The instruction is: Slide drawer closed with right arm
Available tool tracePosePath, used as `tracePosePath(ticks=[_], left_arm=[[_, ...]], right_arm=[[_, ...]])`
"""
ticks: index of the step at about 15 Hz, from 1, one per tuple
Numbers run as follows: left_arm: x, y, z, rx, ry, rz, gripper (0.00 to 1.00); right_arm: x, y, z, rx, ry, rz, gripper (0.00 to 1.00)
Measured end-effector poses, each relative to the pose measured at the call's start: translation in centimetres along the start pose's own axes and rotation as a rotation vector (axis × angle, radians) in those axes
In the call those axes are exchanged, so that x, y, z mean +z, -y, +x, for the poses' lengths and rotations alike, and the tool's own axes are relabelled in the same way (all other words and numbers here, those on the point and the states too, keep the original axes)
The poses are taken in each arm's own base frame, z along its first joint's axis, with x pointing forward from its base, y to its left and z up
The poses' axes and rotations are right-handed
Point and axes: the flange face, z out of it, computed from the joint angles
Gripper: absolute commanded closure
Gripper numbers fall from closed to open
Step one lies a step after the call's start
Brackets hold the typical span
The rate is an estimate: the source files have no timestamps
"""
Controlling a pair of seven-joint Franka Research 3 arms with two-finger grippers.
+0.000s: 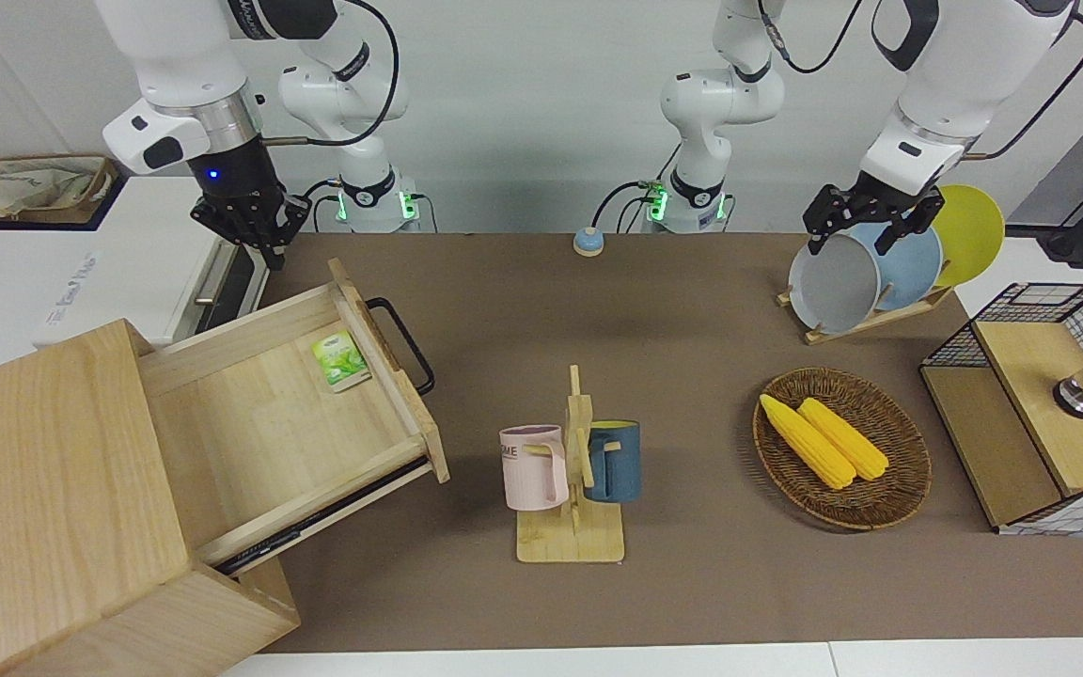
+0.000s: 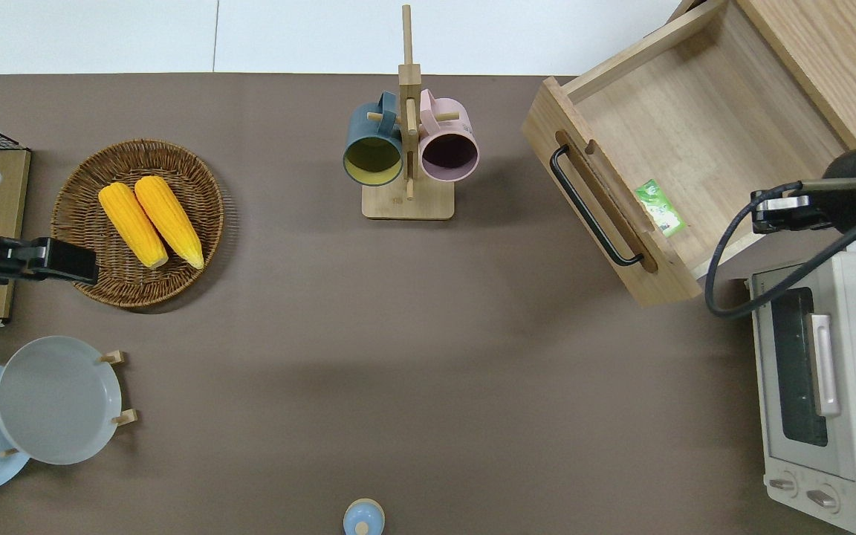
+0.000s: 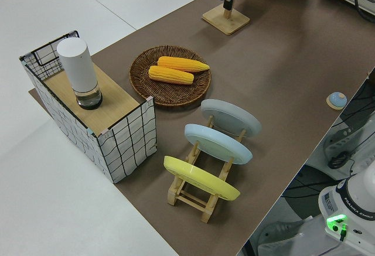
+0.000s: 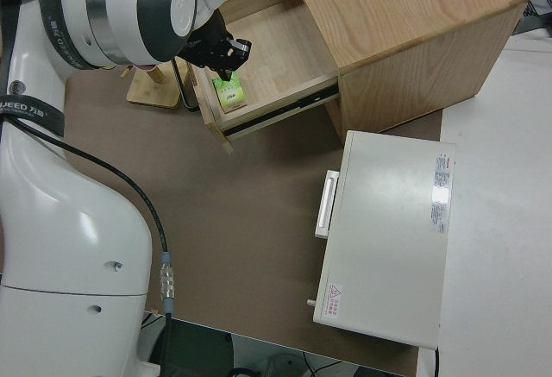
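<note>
I'm holding right gripper [image 1: 255,230] up, fingers pressed together, over drawer's robot-side edge | drawer [image 2: 684,141] standing wide open at table's right-arm end | risk: off-centre push jamming its slides | left arm parked

Light-wood drawer [image 1: 278,414] pulled open, black bar handle [image 1: 402,346] on front.

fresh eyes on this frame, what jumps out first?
The drawer stands pulled wide out of its big wooden box at the right arm's end of the table, with a small green packet inside by its front panel. The right gripper hangs over the drawer's robot-side edge, touching nothing. The left arm is parked.
</note>
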Motion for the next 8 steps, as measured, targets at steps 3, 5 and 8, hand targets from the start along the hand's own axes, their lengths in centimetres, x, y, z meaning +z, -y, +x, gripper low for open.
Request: tracePosePath(ticks=[3, 5, 8], left_arm=[[0.0, 0.0, 0.0, 0.000, 0.000, 0.000, 0.01], [0.0, 0.0, 0.0, 0.000, 0.000, 0.000, 0.01], [0.0, 0.0, 0.0, 0.000, 0.000, 0.000, 0.01]], right_arm=[[-2.1, 0.2, -0.6, -0.004, -0.039, 0.003, 1.000], [-3.5, 0.9, -1.3, -0.016, -0.064, 0.006, 1.000], [-4.6, 3.8, -2.3, 0.006, -0.081, 0.016, 1.000]])
